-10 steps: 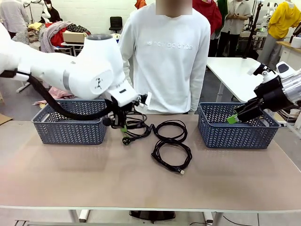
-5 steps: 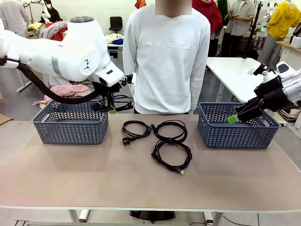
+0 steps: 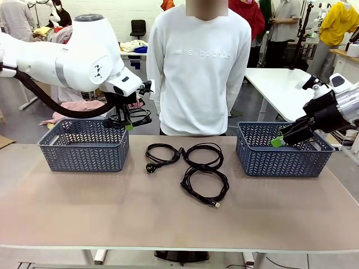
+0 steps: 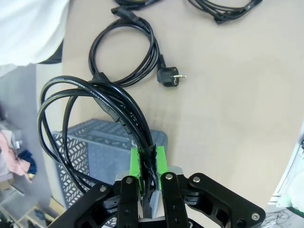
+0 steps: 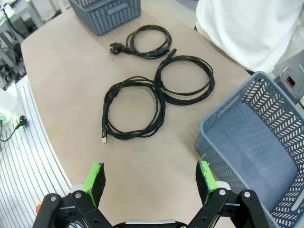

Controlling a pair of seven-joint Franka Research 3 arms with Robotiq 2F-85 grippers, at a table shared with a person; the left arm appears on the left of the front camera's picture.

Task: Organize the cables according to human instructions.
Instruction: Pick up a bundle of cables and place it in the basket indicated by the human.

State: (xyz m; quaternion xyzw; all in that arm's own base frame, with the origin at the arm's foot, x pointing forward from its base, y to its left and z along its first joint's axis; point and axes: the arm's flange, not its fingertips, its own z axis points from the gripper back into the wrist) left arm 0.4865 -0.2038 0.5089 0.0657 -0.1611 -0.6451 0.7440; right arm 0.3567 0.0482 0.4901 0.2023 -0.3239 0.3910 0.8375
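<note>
My left gripper (image 3: 128, 124) (image 4: 148, 163) is shut on a coiled black cable (image 3: 136, 116) (image 4: 92, 107), which hangs above the right end of the left grey basket (image 3: 83, 147) (image 4: 97, 149). Three more cables lie on the table in front of the person. One with a round plug (image 3: 161, 154) (image 4: 124, 56) (image 5: 147, 41) is nearest the left basket. A second (image 3: 205, 153) (image 5: 185, 80) lies beside it, and a third (image 3: 205, 185) (image 5: 133, 109) nearer me. My right gripper (image 3: 279, 140) (image 5: 151, 183) hangs open over the right basket's near left part.
The right grey basket (image 3: 280, 159) (image 5: 223, 124) stands at the table's far right and looks empty. A person in a white sweatshirt (image 3: 201, 67) stands at the far edge between the baskets. The table's near third is bare.
My left arm has lifted one cable off the table and carried it up and to the left, over the left basket. The right arm has stayed still.
</note>
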